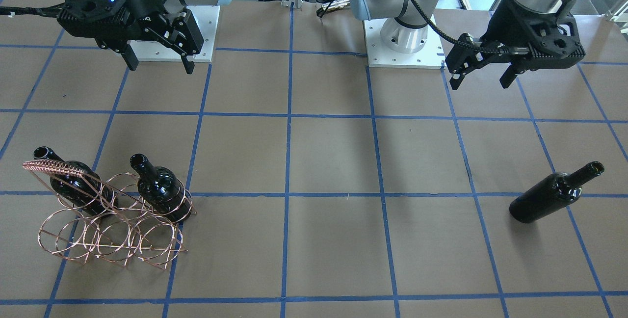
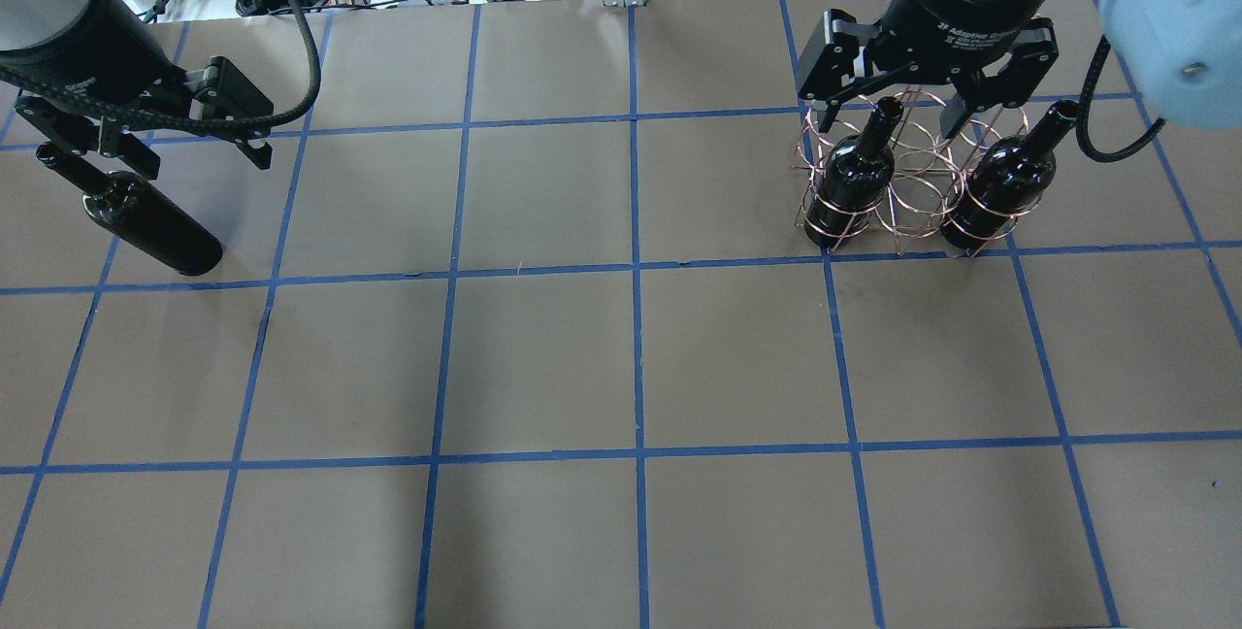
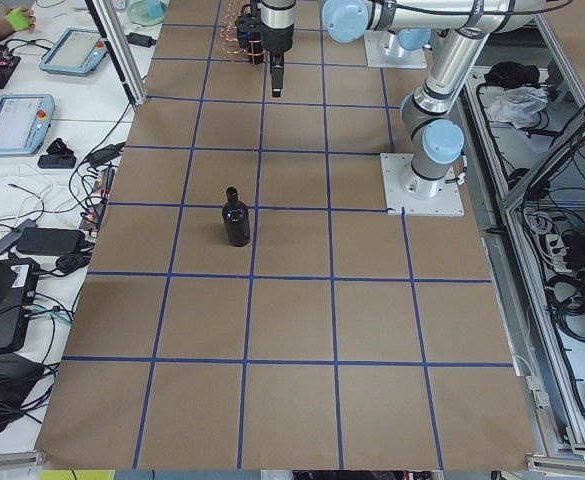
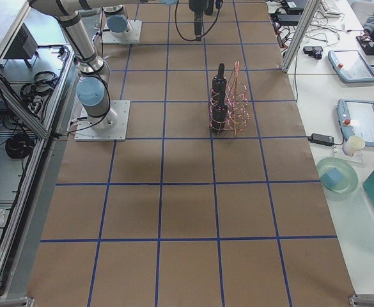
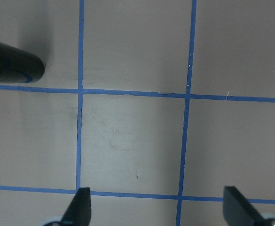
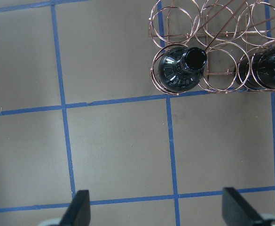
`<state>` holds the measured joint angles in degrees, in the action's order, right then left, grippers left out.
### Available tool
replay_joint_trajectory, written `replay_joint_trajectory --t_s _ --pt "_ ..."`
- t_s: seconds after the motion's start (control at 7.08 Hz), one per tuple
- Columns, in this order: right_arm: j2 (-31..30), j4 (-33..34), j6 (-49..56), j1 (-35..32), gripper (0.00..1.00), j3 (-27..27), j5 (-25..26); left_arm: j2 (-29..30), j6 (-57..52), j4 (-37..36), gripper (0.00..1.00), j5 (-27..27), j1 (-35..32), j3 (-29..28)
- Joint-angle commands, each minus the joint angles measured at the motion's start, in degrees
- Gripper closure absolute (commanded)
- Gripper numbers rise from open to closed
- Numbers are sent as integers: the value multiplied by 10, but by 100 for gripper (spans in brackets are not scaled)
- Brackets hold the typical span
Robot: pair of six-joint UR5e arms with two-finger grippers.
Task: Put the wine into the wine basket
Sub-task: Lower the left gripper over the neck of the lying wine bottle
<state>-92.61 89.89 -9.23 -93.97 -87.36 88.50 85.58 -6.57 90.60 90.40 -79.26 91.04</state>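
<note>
A glossy black wine bottle [image 1: 554, 195] stands upright on the table at my left; it also shows in the overhead view [image 2: 146, 226] and at the top-left edge of the left wrist view [image 5: 10, 63]. My left gripper [image 1: 480, 82] is open and empty, high above the table beside that bottle. The copper wire basket [image 1: 113, 232] stands at my right. It holds two look-alike bottles [image 2: 859, 178] [image 2: 999, 187] in the end rings of the row nearer me. My right gripper [image 2: 890, 119] is open and empty above the basket.
The table is brown paper with a blue tape grid. The arm bases [image 1: 405, 38] stand on white plates at the robot's edge. The basket's middle near ring [image 6: 222, 70] and far row hold nothing.
</note>
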Motion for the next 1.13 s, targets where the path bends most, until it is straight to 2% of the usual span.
replay_joint_trajectory --t_s 0.0,0.99 --pt "-2 -1 0 0 0 0 1 -4 0 1 0 2 5 -1" --pt "-1 -2 1 0 0 0 3 -1 10 4 0 -4 -15 1"
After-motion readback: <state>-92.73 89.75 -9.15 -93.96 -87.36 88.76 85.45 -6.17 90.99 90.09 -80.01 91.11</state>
